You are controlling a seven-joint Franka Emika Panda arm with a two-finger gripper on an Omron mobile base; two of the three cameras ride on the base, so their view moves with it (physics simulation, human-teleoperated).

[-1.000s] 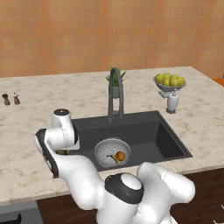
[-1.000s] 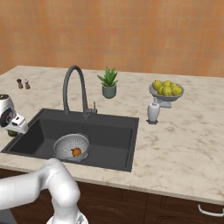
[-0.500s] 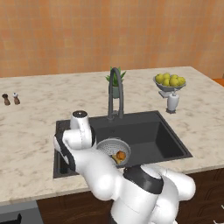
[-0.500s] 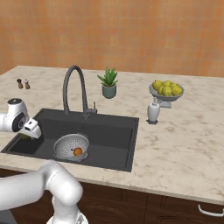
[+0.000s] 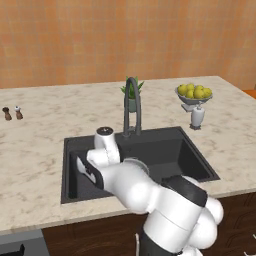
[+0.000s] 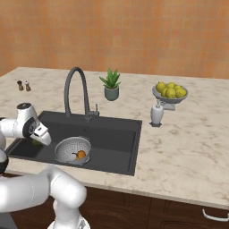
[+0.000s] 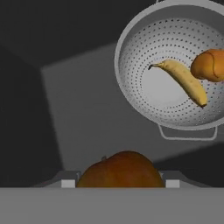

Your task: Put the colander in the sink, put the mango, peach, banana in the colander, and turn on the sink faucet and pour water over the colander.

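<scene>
Dark sink (image 7: 87,109), colander (image 7: 144,78) holding banana (image 7: 183,81), peach (image 7: 210,65); gripper (image 7: 117,183) clasping mango (image 7: 120,170)

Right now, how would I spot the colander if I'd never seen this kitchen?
Find the dark sink set in the marble counter, under the tall arched faucet. On its floor sits the colander, a round silver bowl full of small holes, holding a banana and a peach; the grey pedestal fruit bowl stands up on the counter.

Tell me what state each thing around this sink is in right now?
colander: upright in the sink, holding two fruits.
banana: lying in the colander.
peach: in the colander, beside the banana.
mango: gripped between the fingers, outside the colander.
sink faucet: off, nothing flowing.
</scene>
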